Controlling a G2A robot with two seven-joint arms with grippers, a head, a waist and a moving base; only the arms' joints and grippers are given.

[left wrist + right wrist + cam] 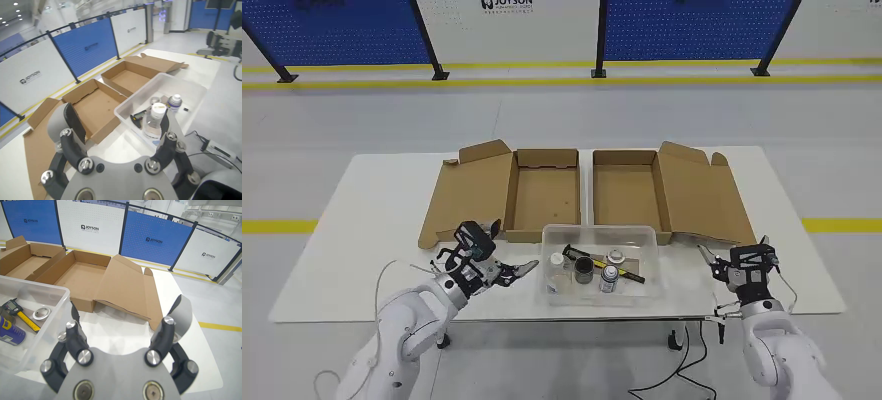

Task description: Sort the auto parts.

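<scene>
I judge the step in hand to be the first pick, and the small clear bottle (pixel 154 121) is the natural one for my left claw (pixel 118 109). To do it well I would lift over the wall of the clear bin (pixel 132 98) and come down from above. I would close low on the body rather than on the white cap, keeping one finger clear of the wall the bottle stands against. The spray can (pixel 174 102) stands upright just beyond the bottle, so I would keep the approach narrow.

The left claw is wide open and empty. It sits over the bench (pixel 372 220) just outside the bin's end, with the bottle near it across the wall.

The right claw (pixel 126 303) is also spread wide and holds nothing, beside the bin's other end. The caliper (pixel 13 307) and metal ring (pixel 41 313) lie inside, nearer that side. Both cardboard boxes, left box (pixel 542 200) and right box (pixel 627 195), sit open behind the bin.
</scene>
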